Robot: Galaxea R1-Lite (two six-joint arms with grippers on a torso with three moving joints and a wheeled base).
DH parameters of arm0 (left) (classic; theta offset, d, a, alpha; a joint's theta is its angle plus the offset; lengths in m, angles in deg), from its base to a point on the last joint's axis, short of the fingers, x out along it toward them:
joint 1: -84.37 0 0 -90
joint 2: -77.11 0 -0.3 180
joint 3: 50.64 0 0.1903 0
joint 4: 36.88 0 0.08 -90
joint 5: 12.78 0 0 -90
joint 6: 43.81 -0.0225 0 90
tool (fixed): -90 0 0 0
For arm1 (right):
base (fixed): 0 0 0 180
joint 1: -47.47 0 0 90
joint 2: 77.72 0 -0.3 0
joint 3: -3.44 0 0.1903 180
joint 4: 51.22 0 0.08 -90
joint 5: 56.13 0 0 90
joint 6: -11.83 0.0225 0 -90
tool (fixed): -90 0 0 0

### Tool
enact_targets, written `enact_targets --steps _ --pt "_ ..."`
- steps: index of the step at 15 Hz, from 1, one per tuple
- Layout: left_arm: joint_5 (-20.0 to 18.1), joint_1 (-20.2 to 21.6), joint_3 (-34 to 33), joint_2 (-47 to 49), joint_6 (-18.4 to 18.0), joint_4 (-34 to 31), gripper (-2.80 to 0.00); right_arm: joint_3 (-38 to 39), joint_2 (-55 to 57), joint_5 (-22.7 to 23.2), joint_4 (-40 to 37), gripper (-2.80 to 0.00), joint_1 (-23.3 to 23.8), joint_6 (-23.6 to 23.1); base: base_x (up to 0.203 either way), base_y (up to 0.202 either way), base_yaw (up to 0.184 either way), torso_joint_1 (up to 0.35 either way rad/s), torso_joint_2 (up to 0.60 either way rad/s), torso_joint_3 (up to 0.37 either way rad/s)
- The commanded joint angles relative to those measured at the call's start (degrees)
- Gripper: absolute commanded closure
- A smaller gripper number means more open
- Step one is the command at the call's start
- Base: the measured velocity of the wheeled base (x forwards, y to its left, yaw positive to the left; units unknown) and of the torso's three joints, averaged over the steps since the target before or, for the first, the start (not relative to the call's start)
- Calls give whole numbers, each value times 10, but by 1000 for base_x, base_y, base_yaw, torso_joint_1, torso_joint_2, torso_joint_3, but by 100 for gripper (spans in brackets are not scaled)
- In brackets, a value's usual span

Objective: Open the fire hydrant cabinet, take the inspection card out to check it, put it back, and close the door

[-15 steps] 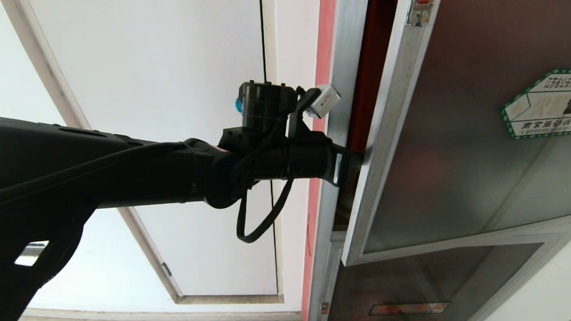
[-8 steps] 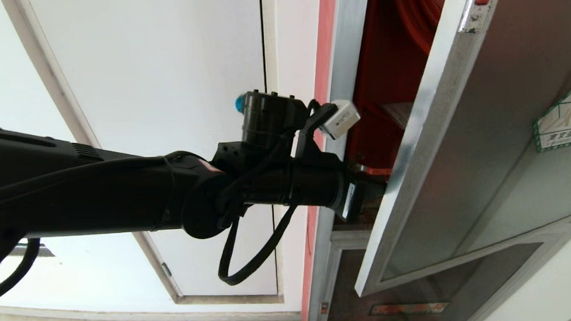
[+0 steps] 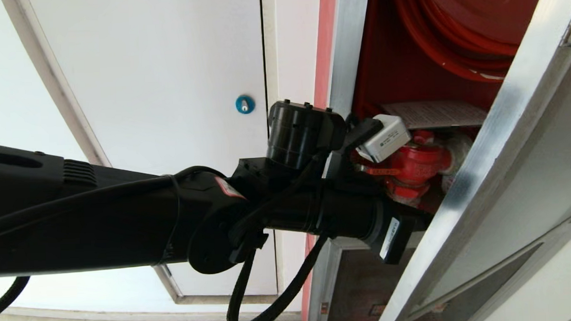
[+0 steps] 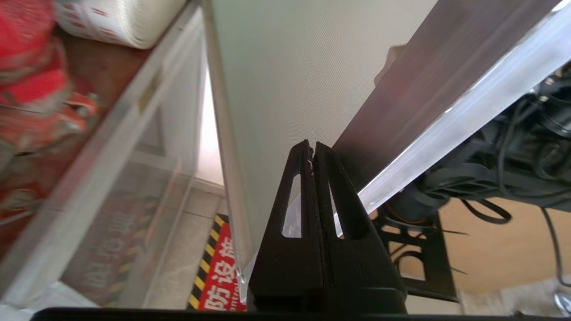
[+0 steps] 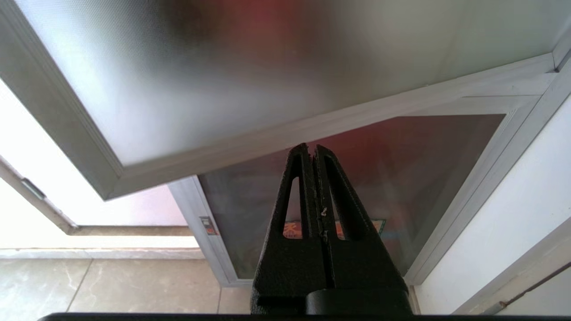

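The fire hydrant cabinet point(image 3: 345, 44) stands open, showing a red interior, a red hose reel point(image 3: 456, 26) and a red valve point(image 3: 414, 168). The inspection card point(image 3: 436, 113), a white printed sheet, lies just above the valve. The door point(image 3: 485, 172) is swung out towards me, its silver frame edge in front. My left arm point(image 3: 316, 211) reaches into the gap, and its fingertips are hidden behind the door edge. In the left wrist view my left gripper point(image 4: 311, 145) is shut and empty against the door's inner face point(image 4: 290, 67). My right gripper point(image 5: 311, 147) is shut and empty below the door's lower corner point(image 5: 111, 187).
A plain white door with a blue round lock point(image 3: 244, 104) is left of the cabinet. The lower dark glass panel point(image 5: 401, 178) sits under the open door. A white rolled hose point(image 4: 129, 22) lies inside beside the valve. A red floor sign with yellow-black stripes point(image 4: 218, 272) is below.
The door has swung much wider open. My left arm has moved right and down along with its edge. The reel, valve and card have come into sight.
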Motion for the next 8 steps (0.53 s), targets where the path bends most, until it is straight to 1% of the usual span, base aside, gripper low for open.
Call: enact_targets --steps 1,3,8 --pt "-2 -14 -8 -3 0 2 0 0 1 0 0 0 0 0 0 0 0 0 0 0" --pt "-2 -28 -18 -10 0 2 0 0 0 0 0 0 0 0 0 0 0 0 0 0" --pt "-2 -81 -37 -34 0 2 0 0 0 0 0 0 0 0 0 0 0 0 0 0"
